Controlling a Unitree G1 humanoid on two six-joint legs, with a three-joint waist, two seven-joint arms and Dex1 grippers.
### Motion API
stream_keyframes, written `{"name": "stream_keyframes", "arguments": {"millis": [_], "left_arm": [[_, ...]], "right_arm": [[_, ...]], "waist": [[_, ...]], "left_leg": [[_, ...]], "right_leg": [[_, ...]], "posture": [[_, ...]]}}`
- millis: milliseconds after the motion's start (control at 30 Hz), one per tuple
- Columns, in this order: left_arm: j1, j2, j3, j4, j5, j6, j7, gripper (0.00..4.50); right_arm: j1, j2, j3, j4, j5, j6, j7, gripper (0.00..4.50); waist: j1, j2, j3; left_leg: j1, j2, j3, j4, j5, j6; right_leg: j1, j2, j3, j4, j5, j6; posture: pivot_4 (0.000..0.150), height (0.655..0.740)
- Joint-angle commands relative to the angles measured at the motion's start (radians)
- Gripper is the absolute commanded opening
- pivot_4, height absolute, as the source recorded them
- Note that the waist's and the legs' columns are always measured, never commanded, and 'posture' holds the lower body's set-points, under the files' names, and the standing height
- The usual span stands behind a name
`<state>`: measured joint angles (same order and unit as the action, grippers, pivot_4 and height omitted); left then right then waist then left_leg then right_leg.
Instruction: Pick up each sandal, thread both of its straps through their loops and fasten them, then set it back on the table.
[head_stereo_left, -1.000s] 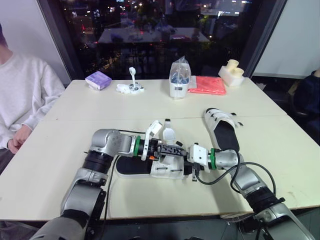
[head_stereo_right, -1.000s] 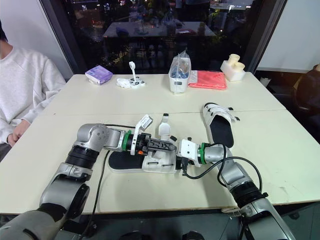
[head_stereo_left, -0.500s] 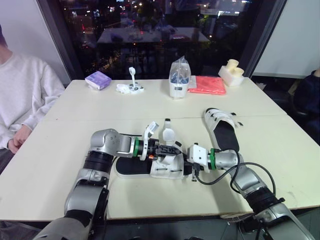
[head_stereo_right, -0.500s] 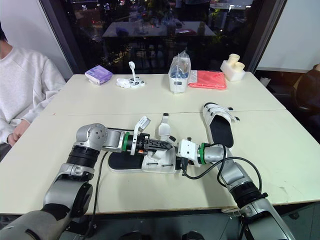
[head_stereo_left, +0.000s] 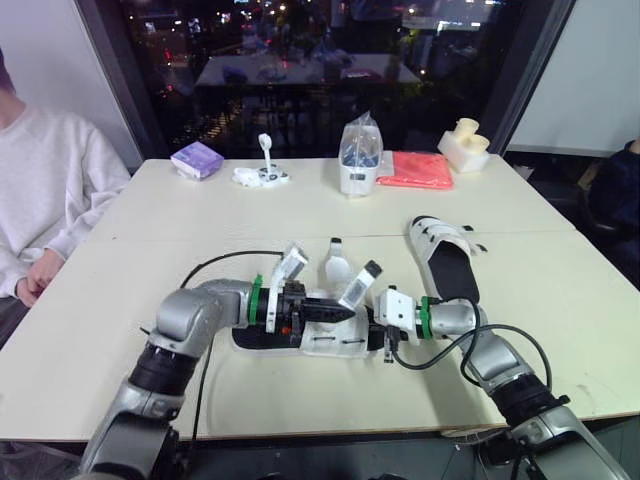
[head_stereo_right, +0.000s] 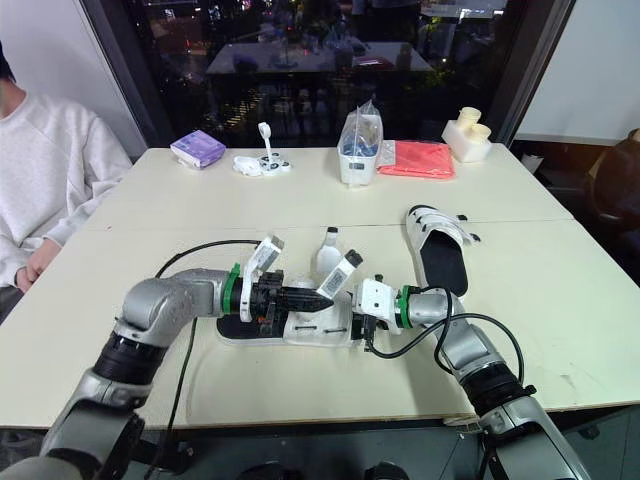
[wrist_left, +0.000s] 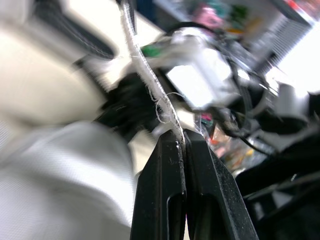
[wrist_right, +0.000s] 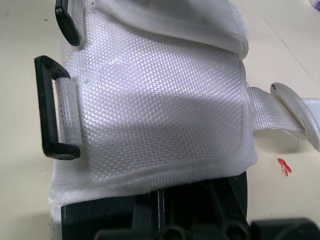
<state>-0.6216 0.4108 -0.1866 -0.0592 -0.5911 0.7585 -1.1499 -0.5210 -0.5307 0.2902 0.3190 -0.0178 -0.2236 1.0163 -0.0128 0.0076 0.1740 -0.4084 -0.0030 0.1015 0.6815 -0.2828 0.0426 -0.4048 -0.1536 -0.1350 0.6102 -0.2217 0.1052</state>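
Observation:
A white sandal with a black sole (head_stereo_left: 322, 346) lies near the table's front edge, between my two grippers. My left gripper (head_stereo_left: 344, 311) reaches over it from the left, shut on a white strap (head_stereo_left: 357, 287) with a black tip that stands tilted up. In the left wrist view the fingers (wrist_left: 165, 165) pinch the strap's frayed edge (wrist_left: 145, 80). My right gripper (head_stereo_left: 376, 335) is shut at the sandal's right end; its wrist view has the white woven upper (wrist_right: 160, 100) and a black loop (wrist_right: 49, 107). A second sandal (head_stereo_left: 446, 256) lies to the right.
A person in a white sweater (head_stereo_left: 45, 190) sits at the table's left. Along the far side lie a purple packet (head_stereo_left: 197, 159), a small white object (head_stereo_left: 262, 176), a clear bag (head_stereo_left: 359, 157), a red cloth (head_stereo_left: 417, 170) and white foam (head_stereo_left: 463, 146). A black cable (head_stereo_left: 215, 264) loops by my left arm.
My left gripper went from open over the sandal to shut on the strap, and the arm turned. The black-tipped strap now stands raised. My right arm has not moved.

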Motion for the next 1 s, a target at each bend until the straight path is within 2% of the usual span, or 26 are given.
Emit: {"name": "stream_keyframes", "arguments": {"millis": [33,167,267,400,467,500,533,567,733,767,800,833,1000], "left_arm": [[0.036,0.007,-0.032,-0.076,0.112,-0.347,-0.1,0.05],[0.087,0.008,-0.097,-0.017,0.298,-0.919,-0.225,0.05],[0.092,0.01,-0.133,0.108,0.369,-1.332,-0.314,0.05],[0.02,0.022,-0.186,0.355,0.464,-1.832,-0.328,0.05],[-0.028,0.026,-0.199,0.487,0.54,-1.995,-0.283,0.05],[-0.045,0.029,-0.2,0.537,0.587,-2.044,-0.253,0.05],[-0.059,0.033,-0.203,0.575,0.623,-2.081,-0.224,0.57],[-0.068,0.039,-0.209,0.602,0.655,-2.112,-0.199,0.84],[-0.075,0.076,-0.216,0.649,0.777,-2.169,-0.065,3.33],[-0.072,0.088,-0.221,0.649,0.784,-2.168,-0.044,3.68],[-0.053,0.118,-0.236,0.625,0.771,-2.154,-0.027,4.22],[-0.035,0.145,-0.249,0.603,0.76,-2.143,-0.01,4.45],[0.063,0.262,-0.252,0.495,0.716,-2.067,0.084,4.45]], "right_arm": [[0.021,-0.01,0.028,0.046,-0.045,0.031,0.008,0.0],[0.022,-0.009,0.033,0.046,-0.044,0.03,0.02,0.0],[0.02,-0.009,0.036,0.047,-0.044,0.029,0.031,0.0],[0.017,-0.009,0.041,0.05,-0.045,0.026,0.044,0.0],[0.014,-0.008,0.044,0.052,-0.047,0.024,0.048,0.0],[0.012,-0.008,0.045,0.054,-0.048,0.023,0.051,0.0],[0.011,-0.007,0.046,0.056,-0.048,0.022,0.053,0.0],[0.009,-0.008,0.048,0.057,-0.048,0.021,0.054,0.0],[0.001,-0.008,0.052,0.068,-0.05,0.015,0.062,0.0],[-0.001,-0.007,0.052,0.072,-0.05,0.014,0.063,0.0],[-0.002,-0.006,0.052,0.075,-0.05,0.011,0.064,0.0],[-0.003,-0.006,0.053,0.078,-0.05,0.009,0.065,0.0],[-0.01,-0.001,0.059,0.097,-0.049,-0.005,0.066,0.0]], "waist": [[0.0,0.0,0.0],[0.002,0.0,0.0],[0.002,0.0,0.0],[0.003,0.0,0.0],[0.002,0.0,0.0],[0.002,0.0,0.0],[0.002,0.0,0.0],[0.001,0.0,0.0],[0.001,0.0,0.0],[0.001,0.0,0.0],[0.001,0.0,0.0],[-0.001,0.0,0.0],[-0.001,0.001,0.0]], "left_leg": [[0.0,0.0,0.0,0.0,0.0,0.0],[0.0,0.0,0.0,-0.001,0.0,0.0],[-0.001,0.0,0.001,-0.002,-0.001,0.001],[-0.001,0.0,0.0,-0.001,-0.004,0.008],[-0.001,0.0,0.001,-0.001,-0.005,0.009],[-0.001,0.0,0.001,-0.001,-0.006,0.011],[-0.001,0.0,0.001,-0.001,-0.006,0.011],[-0.001,0.0,0.001,-0.001,-0.005,0.013],[-0.001,0.0,0.001,-0.001,-0.005,0.016],[-0.001,0.0,0.001,-0.001,-0.005,0.016],[-0.001,0.0,0.001,-0.001,-0.005,0.016],[-0.001,0.0,0.0,-0.001,-0.005,0.016],[-0.001,0.001,0.0,-0.002,-0.006,0.016]], "right_leg": [[0.0,0.0,0.0,0.0,0.0,0.0],[-0.001,-0.001,0.0,0.0,-0.001,-0.001],[-0.002,-0.001,0.0,0.0,-0.001,-0.002],[-0.004,-0.002,-0.001,0.0,-0.001,-0.002],[-0.003,-0.002,-0.002,-0.001,0.0,-0.001],[-0.003,-0.002,-0.002,-0.001,0.0,-0.001],[-0.003,-0.002,-0.003,-0.001,0.001,0.001],[-0.004,-0.002,-0.003,-0.001,0.001,0.001],[-0.003,-0.002,-0.003,-0.001,0.001,0.002],[-0.003,-0.002,-0.003,-0.001,0.001,0.002],[-0.003,-0.002,-0.003,-0.001,0.001,0.002],[-0.003,-0.002,-0.003,-0.001,0.001,0.002],[-0.004,-0.002,-0.004,0.0,0.001,0.002]], "posture": [[0.15,0.74],[0.15,0.74],[0.15,0.74],[0.15,0.74],[0.15,0.74],[0.15,0.74],[0.15,0.74],[0.15,0.74],[0.15,0.74],[0.15,0.74],[0.15,0.74],[0.15,0.74],[0.15,0.74]]}}
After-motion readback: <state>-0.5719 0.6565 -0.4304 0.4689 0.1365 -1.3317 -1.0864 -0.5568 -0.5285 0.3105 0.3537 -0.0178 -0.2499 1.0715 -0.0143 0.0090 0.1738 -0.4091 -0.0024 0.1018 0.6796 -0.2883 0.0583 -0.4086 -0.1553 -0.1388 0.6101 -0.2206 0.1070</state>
